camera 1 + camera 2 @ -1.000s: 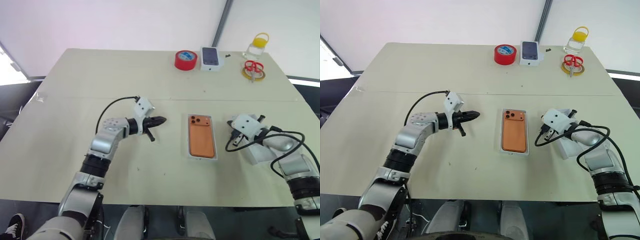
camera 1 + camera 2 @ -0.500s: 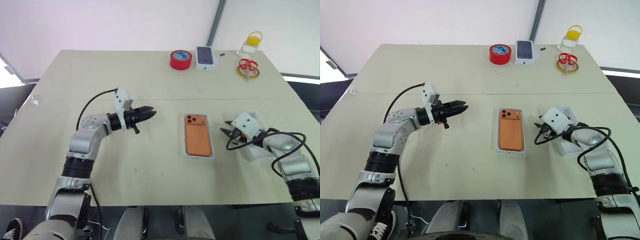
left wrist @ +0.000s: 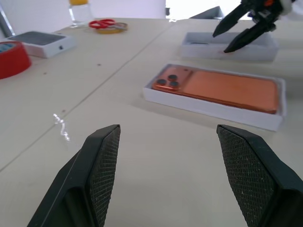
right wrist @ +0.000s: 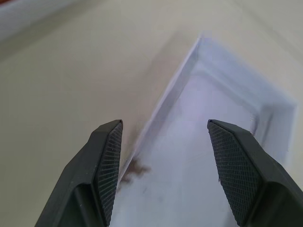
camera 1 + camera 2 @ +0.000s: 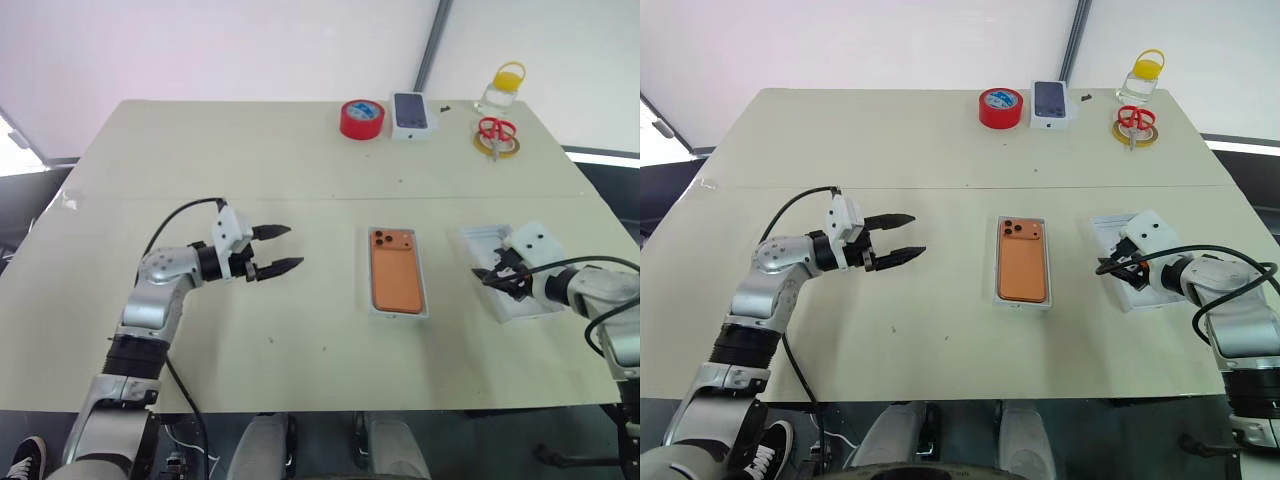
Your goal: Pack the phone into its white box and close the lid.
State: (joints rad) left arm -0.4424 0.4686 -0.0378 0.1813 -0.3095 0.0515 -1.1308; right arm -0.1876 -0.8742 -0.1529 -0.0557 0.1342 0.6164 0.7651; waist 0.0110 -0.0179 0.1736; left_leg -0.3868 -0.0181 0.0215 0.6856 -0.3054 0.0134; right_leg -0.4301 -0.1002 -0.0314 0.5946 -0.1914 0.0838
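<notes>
Left eye view: the orange phone (image 5: 397,282) is seen lying in the white box (image 5: 398,312) mid-table; the left gripper (image 5: 276,249) is spread wide, empty; the right gripper (image 5: 490,275), parted and empty, is poised over the lid (image 5: 472,238).

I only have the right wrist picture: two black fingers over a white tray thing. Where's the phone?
Observer: The phone already lies in the white box, camera lenses up, in the middle of the table. What you see is the lid, lying open side up to the right of the box.
Operator: Is my gripper holding that lid?
Observer: No. The right gripper hangs open at the lid's edge nearest the box, gripping nothing.
Operator: And the other arm?
Observer: The left gripper is open too, off the table on the box's left, pointing at it.
</notes>
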